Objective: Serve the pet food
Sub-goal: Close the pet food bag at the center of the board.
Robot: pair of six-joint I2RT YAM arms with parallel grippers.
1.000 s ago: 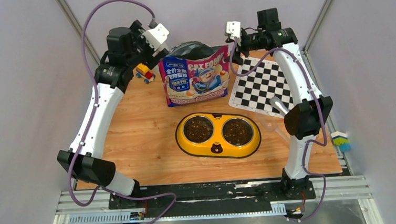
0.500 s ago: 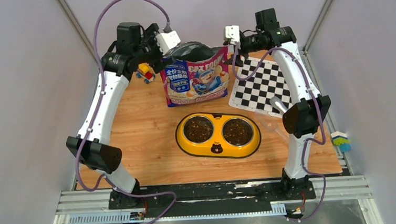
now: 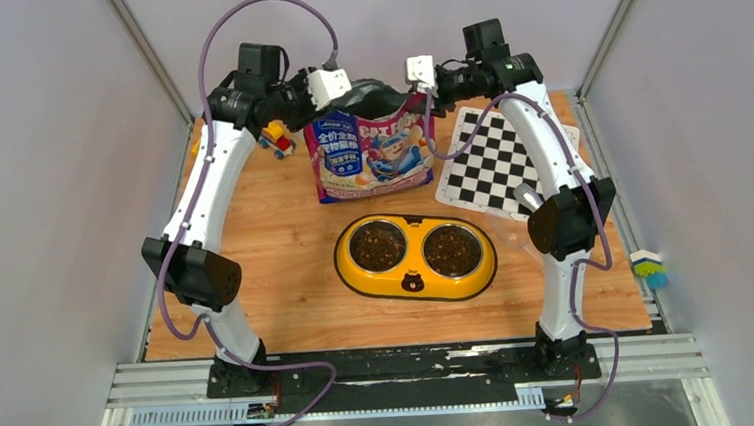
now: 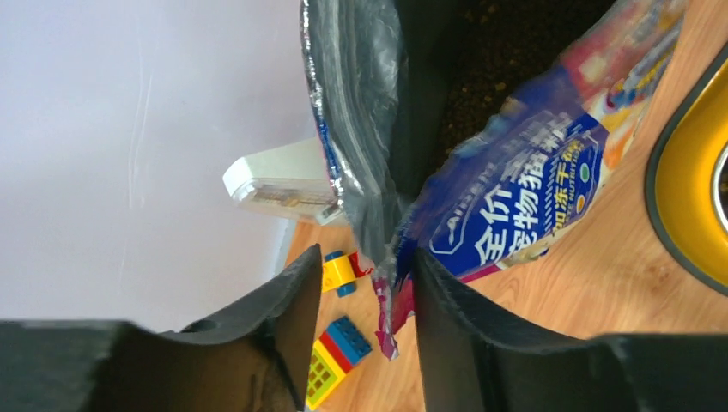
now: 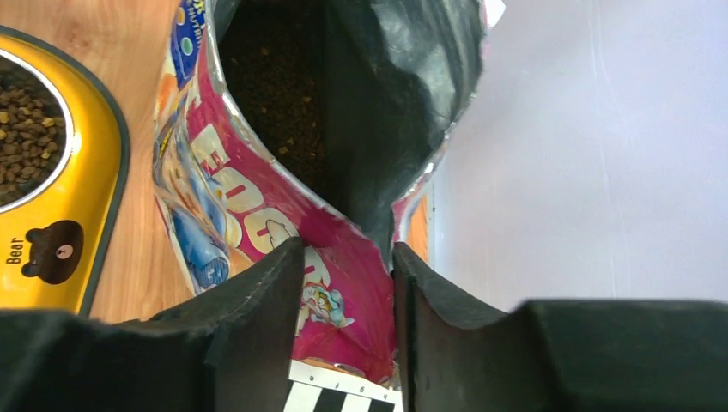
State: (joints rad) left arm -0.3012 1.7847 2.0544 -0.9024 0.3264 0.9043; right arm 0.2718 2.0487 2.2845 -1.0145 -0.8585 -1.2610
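Tabletop [image 3: 277, 270] — kibble [image 3: 377, 245] in feeder [image 3: 416, 282] and bag [image 3: 374, 158]; left gripper [image 4: 367, 257], right gripper [image 5: 348, 249] straddle it half-open.

Left arm [image 3: 196, 196] and right arm [image 3: 549, 151] arch forward and inward, left tool [image 4: 365, 257] and right tool [image 5: 348, 247] with jaws part-way apart

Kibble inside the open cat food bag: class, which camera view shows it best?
Right wrist: it looks down into the bag onto the brown kibble, pellets distinguishable. Left wrist shows only a dark speckled patch beyond the foil lining. Top external shows the opening as mere shadow.
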